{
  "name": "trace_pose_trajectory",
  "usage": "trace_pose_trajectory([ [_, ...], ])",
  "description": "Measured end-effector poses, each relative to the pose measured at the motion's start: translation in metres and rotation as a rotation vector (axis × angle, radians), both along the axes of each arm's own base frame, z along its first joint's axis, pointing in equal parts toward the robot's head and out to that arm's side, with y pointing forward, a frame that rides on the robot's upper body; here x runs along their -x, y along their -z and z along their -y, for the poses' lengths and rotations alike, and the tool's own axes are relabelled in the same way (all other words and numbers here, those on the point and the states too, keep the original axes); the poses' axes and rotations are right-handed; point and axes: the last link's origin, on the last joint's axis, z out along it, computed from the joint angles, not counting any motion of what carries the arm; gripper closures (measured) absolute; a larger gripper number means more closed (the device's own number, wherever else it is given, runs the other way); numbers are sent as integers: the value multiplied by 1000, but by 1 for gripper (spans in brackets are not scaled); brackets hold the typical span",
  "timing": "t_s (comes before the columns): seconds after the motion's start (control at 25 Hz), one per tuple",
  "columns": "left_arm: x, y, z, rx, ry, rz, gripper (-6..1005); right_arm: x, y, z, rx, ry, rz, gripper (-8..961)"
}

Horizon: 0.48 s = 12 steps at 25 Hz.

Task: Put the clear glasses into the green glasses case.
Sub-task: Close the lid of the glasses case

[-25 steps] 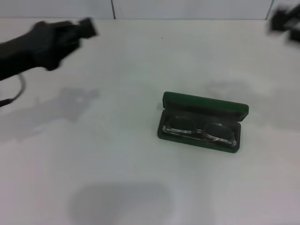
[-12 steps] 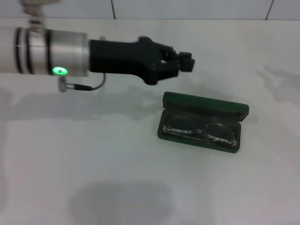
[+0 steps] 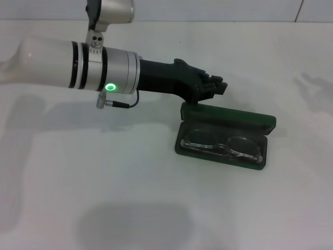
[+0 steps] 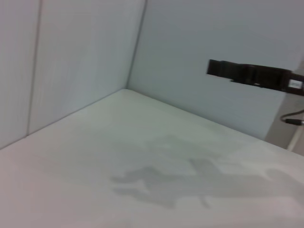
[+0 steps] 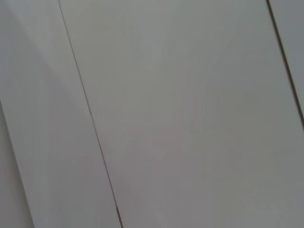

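The green glasses case [image 3: 227, 116] lies open on the white table, right of centre in the head view, with its lid standing up at the back. The clear glasses [image 3: 220, 144] rest inside its lower half, lenses facing up. My left gripper [image 3: 216, 87] reaches in from the left on a white and silver arm. It hovers just above and behind the lid's left end. Whether it touches the lid cannot be made out. My right gripper is out of the head view.
The white table [image 3: 130, 182] spreads all around the case, with a tiled wall [image 3: 208, 9] at its far edge. In the left wrist view a dark bar-shaped part [image 4: 247, 73] shows against the wall, right of the table corner.
My left arm has swept in from the far left to the case's lid. The right gripper, at the top right corner a second ago, has left the head view.
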Motion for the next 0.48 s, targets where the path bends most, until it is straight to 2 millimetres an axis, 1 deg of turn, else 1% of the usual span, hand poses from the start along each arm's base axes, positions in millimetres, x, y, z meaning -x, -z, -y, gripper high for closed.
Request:
trace_pose_trajectory([
  [0.28, 7, 8, 4, 3, -56, 18, 833, 1, 7, -5, 14, 15, 11, 726],
  [0.48, 8, 15, 9, 23, -62, 21, 840, 1, 14, -8, 33, 25, 10, 726],
])
